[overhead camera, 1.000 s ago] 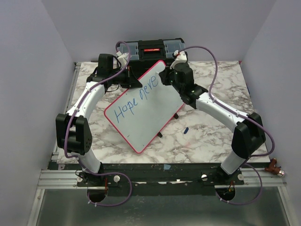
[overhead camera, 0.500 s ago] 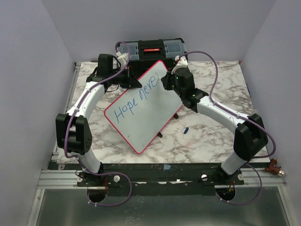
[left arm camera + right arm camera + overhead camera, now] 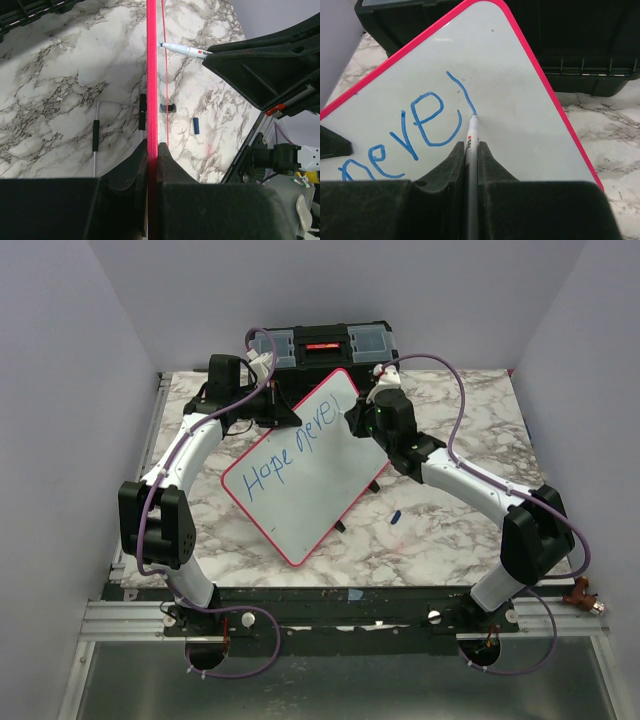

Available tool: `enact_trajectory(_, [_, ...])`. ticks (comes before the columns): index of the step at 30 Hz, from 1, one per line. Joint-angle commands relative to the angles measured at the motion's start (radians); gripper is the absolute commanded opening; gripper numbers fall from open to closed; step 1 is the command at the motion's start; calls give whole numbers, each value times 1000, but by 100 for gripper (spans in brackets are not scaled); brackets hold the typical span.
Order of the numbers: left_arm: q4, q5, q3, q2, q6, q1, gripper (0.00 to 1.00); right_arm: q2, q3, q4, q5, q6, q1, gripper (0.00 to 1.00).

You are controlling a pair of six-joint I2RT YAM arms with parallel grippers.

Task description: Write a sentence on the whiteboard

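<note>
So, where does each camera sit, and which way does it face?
Top external: above and behind the bases, looking down on the table; both arms, whiteboard, toolbox.
Left wrist: on the left arm, looking along its jaws, shut on the whiteboard's red edge; marker, blue cap beyond.
Right wrist: on the right arm, looking along its jaws, shut on the marker, tip on the board.
Shared: both wrist views show whiteboard and marker.
</note>
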Motion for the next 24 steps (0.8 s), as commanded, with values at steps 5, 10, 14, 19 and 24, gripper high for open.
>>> enact_trajectory(5, [15,23,13,-3,80,-21,0,34,73,-60,-23,3,2,1])
enact_trajectory(10, [15,24,14,-3,81,-21,0,56,114,-68,-11,-8,2,1])
enact_trajectory(14, [15,26,14,-4,81,-22,0,71,138,-69,-4,-15,2,1])
enact_trajectory(19, [14,26,15,-3,81,-21,0,89,164,-73,3,-19,2,1])
enact_trajectory(24, [15,28,13,-1,81,-22,0,110,196,-81,17,-24,2,1])
